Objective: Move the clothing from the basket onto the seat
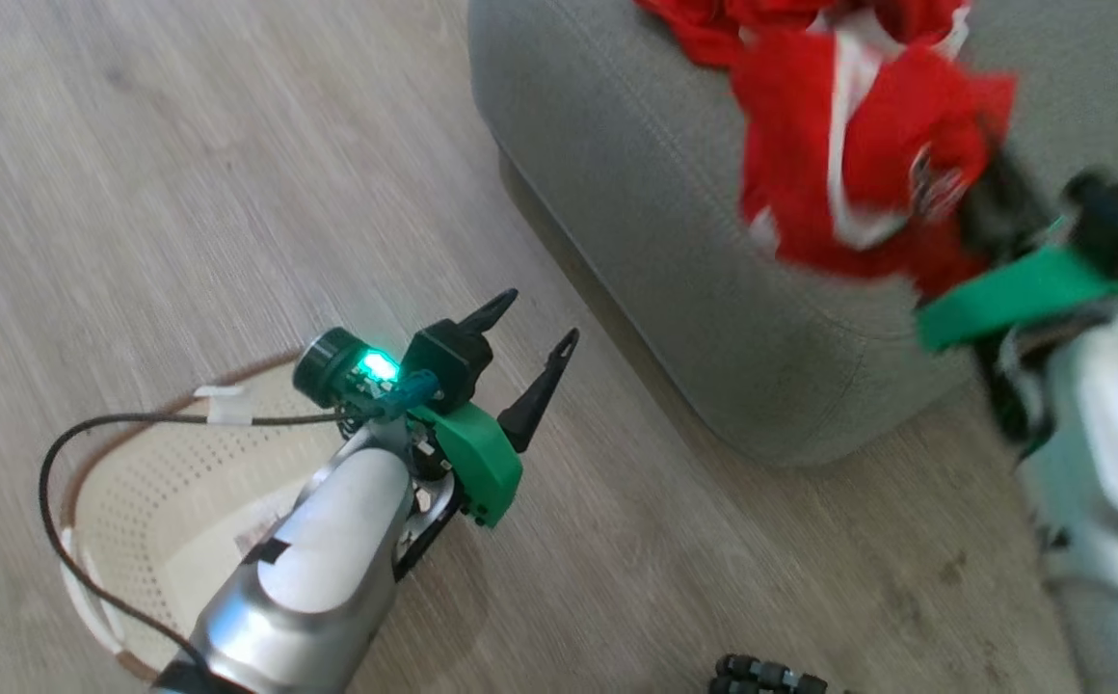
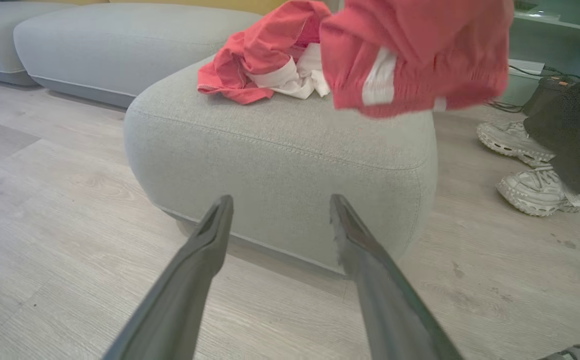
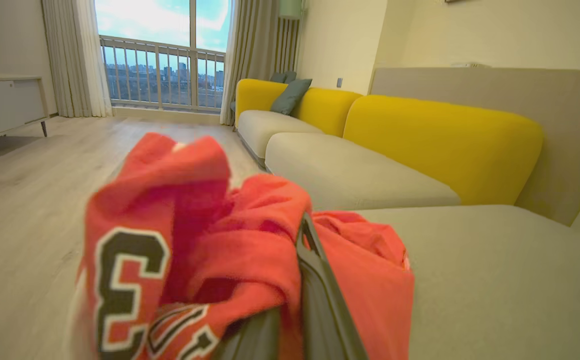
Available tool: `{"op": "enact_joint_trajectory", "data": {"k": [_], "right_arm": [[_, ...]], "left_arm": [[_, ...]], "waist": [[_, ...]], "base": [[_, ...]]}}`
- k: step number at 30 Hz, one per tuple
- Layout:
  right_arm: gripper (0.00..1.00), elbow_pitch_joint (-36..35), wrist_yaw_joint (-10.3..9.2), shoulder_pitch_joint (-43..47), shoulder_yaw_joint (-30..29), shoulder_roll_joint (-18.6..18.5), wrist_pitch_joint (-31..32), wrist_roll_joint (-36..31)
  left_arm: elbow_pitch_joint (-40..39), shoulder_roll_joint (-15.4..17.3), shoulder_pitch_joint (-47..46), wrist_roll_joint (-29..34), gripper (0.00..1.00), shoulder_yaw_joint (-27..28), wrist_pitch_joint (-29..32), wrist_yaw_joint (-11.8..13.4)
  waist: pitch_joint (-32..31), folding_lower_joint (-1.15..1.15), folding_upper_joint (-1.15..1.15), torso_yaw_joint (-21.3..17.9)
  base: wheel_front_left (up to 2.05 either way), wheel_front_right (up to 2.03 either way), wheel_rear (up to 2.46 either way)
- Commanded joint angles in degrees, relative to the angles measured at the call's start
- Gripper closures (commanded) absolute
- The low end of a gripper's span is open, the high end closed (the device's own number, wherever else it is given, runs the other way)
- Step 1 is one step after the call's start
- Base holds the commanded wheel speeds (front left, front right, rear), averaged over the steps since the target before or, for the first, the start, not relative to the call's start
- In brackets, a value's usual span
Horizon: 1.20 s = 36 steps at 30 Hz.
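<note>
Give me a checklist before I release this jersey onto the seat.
1. Grip: ok, the right gripper is shut on the red jersey.
2. Drop spot: ok, the jersey hangs above the seat, though near its corner.
3. The other red garment lies on the seat: ok.
4. The left gripper is open, empty and apart from the seat: ok.
5. The basket emptied: cannot tell, the left arm covers part of it.
6. Surroundings: not ok, a person's shoes stand on the floor beside the seat.
</note>
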Motion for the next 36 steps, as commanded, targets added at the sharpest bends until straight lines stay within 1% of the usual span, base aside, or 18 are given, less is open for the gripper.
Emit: {"op": "enact_joint_trajectory", "data": {"k": [1,4,7,8,10,18,19,21,27,31,36], "right_arm": [[1.00,-1.7,-0.02,-3.5,-0.4,-1.4,-0.5,-0.3],[1.00,-1.0,-0.02,-7.5,-2.2,-2.8,-0.5,-0.4],[1.00,-0.4,-0.02,-11.6,-3.0,-5.6,-0.5,-1.4],[1.00,-0.1,-0.02,-14.3,-3.5,-7.2,-0.5,-2.3],[1.00,0.5,-0.02,-17.1,-4.3,-8.9,-0.5,-3.6],[1.00,7.0,-0.02,-29.1,-7.9,-13.2,-0.5,-7.9],[1.00,7.0,-0.02,-29.1,-7.9,-13.2,-0.5,-7.9],[1.00,8.7,-0.02,-32.0,-8.6,-14.7,0.0,-9.3],[1.00,12.9,-0.02,-40.8,-15.1,-18.3,2.6,-11.8],[1.00,15.1,-0.02,-45.3,-20.8,-20.1,5.8,-13.3],[1.00,17.6,-0.02,-49.5,-27.9,-21.8,8.3,-14.2]], "left_arm": [[-1.9,1.0,-2.7,0.4,0.00,2.1,-0.5,-0.2],[-2.3,1.8,-3.3,1.2,0.00,2.0,-0.5,-0.2],[-2.3,2.7,-4.4,2.7,0.00,0.9,-0.5,-0.3],[-2.2,3.2,-4.8,3.1,0.00,0.6,-0.5,-0.3],[-2.1,3.6,-5.1,3.2,0.00,0.3,-0.5,-0.4],[-2.1,5.3,-6.5,3.2,0.00,-0.5,-0.5,-0.5],[-2.1,5.3,-6.5,3.2,0.00,-0.5,-0.5,-0.5],[-2.3,5.8,-7.0,3.5,0.00,-1.1,-0.5,-0.5],[-2.5,7.8,-8.7,3.6,0.00,-2.2,-0.5,-0.5],[-3.1,8.3,-9.8,3.3,0.00,-2.6,-0.5,-0.5],[-3.8,8.7,-10.6,3.2,0.00,-3.4,-0.5,-0.5]], "waist": [[2.1,0.00,0.00,0.9],[4.7,0.00,0.00,2.1],[7.3,0.00,0.00,3.7],[8.7,0.00,0.00,4.5],[10.1,0.00,0.00,5.2],[15.4,0.00,0.00,8.1],[15.4,0.00,0.00,8.1],[16.8,0.00,0.00,9.0],[20.8,0.00,0.00,11.0],[23.4,0.00,0.00,12.8],[26.5,0.00,0.00,15.3]], "base": [[0.00,0.00,0.00],[0.00,0.00,0.00],[0.00,0.00,0.00],[0.00,0.00,0.00],[0.00,0.00,0.00],[0.00,0.00,0.00],[0.00,0.00,0.00],[0.00,0.00,0.00],[0.00,0.00,0.00],[0.00,0.00,0.00],[0.00,0.00,0.00]]}}
